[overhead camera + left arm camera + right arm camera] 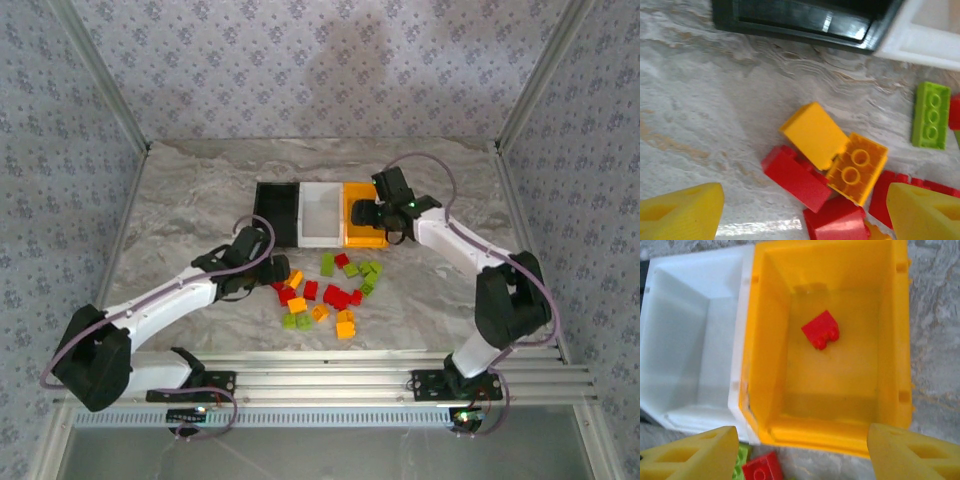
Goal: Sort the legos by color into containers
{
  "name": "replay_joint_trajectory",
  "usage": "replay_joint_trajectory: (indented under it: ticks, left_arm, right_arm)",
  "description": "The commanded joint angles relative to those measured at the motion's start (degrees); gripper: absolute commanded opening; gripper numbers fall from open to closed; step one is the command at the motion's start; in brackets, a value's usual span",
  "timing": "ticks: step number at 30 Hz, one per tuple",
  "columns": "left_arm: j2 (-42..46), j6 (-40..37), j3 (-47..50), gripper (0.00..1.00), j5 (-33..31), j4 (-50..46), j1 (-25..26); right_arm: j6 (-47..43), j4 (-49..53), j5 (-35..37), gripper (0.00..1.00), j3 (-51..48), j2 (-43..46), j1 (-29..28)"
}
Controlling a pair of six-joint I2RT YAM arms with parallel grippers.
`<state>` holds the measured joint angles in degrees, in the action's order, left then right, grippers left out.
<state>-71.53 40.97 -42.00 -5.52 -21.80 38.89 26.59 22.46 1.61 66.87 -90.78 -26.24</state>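
tabletop (pixel 200 190): grey marble pattern | walls (pixel 300 60): floral wallpaper | near edge: aluminium rail (pixel 330 385)

Black bin (pixel 277 212), white bin (pixel 321 215), orange-yellow bin (pixel 360 240) abreast; legos (pixel 330 292) scattered nearby.

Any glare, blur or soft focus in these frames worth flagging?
Left wrist: a white glare streak on the black bin, its edges soft; the near yellow fingertips blurred. Right wrist: mildly soft throughout, the red brick in the orange-yellow bin readable. Top external: even light, no glare.

Red lego (pixel 820 329) inside orange-yellow bin (pixel 896 330)
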Motion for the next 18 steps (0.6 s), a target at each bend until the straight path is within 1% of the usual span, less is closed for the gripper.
replay_joint_trajectory:
  ticks: [1, 4, 8, 11, 14, 18]
  left_arm:
    - [-0.2, -2.9, -1.9, 0.88, 3.0, -0.4, 4.0]
    - [-0.4, -3.4, -1.9, 0.9, 4.2, -2.6, 8.9]
    - [0.5, -1.1, -0.9, 0.9, 1.1, -6.9, 15.1]
    - [3.2, 1.4, 1.6, 0.82, 0.3, -7.9, 16.9]
    - [5.3, 2.1, 3.7, 0.76, 0.5, -8.5, 17.3]
    - [3.8, 1.8, 4.4, 0.69, 1.4, -9.7, 17.4]
  right_arm:
    - [1.6, -0.3, -0.4, 0.71, -4.7, 3.3, -0.2]
    - [1.8, -1.0, -0.7, 0.71, -8.1, 5.9, -0.3]
    - [1.8, -1.4, -0.4, 0.71, -10.7, 8.1, 0.0]
    - [1.9, -1.8, -0.4, 0.71, -11.7, 8.9, 0.0]
    - [1.9, -1.8, -0.4, 0.71, -12.3, 9.4, 0.1]
    - [1.8, -1.8, 0.0, 0.71, -12.6, 10.3, 0.5]
